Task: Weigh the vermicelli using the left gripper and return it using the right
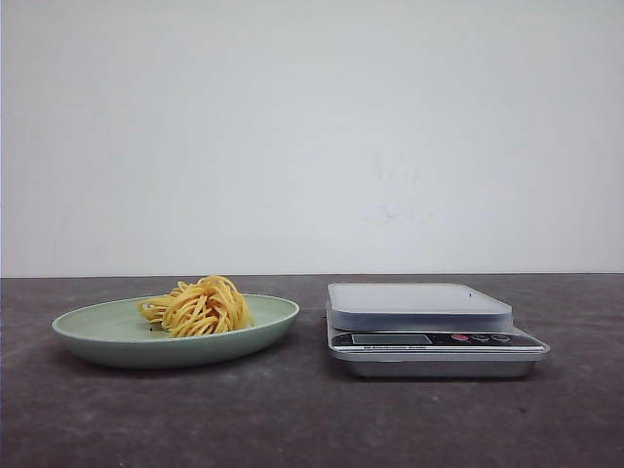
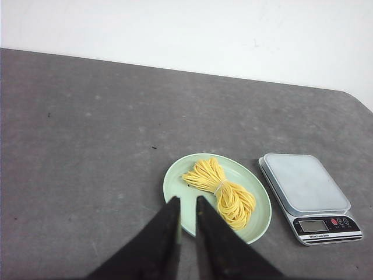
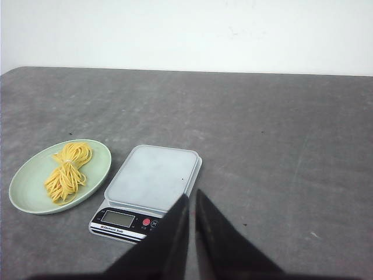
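The vermicelli (image 1: 200,307) is a small nest of yellow-orange strands lying on a pale green plate (image 1: 97,339) at the left of the table. It also shows in the left wrist view (image 2: 224,189) and the right wrist view (image 3: 67,169). Neither gripper shows in the front view. My left gripper (image 2: 187,200) is held high above the near rim of the plate (image 2: 169,186), its jaws together with only a narrow slit, holding nothing. My right gripper (image 3: 192,195) hovers over the near right corner of the scale (image 3: 154,175), jaws together and empty.
A silver digital kitchen scale (image 1: 419,304) with a bare weighing platform stands right of the plate; it also shows in the left wrist view (image 2: 303,184). The table is dark grey (image 1: 312,419), with a white wall behind it.
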Available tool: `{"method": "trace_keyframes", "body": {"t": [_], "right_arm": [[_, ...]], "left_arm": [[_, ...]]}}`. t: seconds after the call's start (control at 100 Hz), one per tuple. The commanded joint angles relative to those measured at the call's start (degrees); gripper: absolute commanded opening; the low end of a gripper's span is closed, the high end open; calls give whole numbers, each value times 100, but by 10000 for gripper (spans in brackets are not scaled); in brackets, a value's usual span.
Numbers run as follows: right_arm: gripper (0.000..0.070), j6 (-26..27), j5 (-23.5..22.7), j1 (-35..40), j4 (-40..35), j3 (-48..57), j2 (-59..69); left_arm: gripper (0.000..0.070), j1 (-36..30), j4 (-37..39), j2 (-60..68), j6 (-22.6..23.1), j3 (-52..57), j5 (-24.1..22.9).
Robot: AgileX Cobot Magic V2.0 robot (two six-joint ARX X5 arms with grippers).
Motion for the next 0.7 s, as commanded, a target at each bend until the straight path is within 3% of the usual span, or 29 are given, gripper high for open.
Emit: {"method": "trace_keyframes", "body": {"t": [0.0, 0.16, 0.27, 0.38, 0.53, 0.69], "right_arm": [[11, 66, 13, 24, 61, 50, -22], [11, 66, 13, 24, 61, 50, -20], [12, 66, 15, 24, 61, 50, -20], [11, 66, 13, 24, 61, 50, -22], [11, 66, 15, 24, 61, 50, -20], [11, 66, 15, 24, 61, 50, -22]], "left_arm": [[11, -22, 55, 2, 48, 72, 13], [11, 262, 50, -87, 210, 72, 11], [11, 1025, 208, -111, 463, 52, -9], [11, 1862, 859, -201, 636, -267, 46], [11, 2911, 2087, -592, 999, -1349, 767], [11, 3515, 3344, -1156, 1390, -2710, 1421]]}}
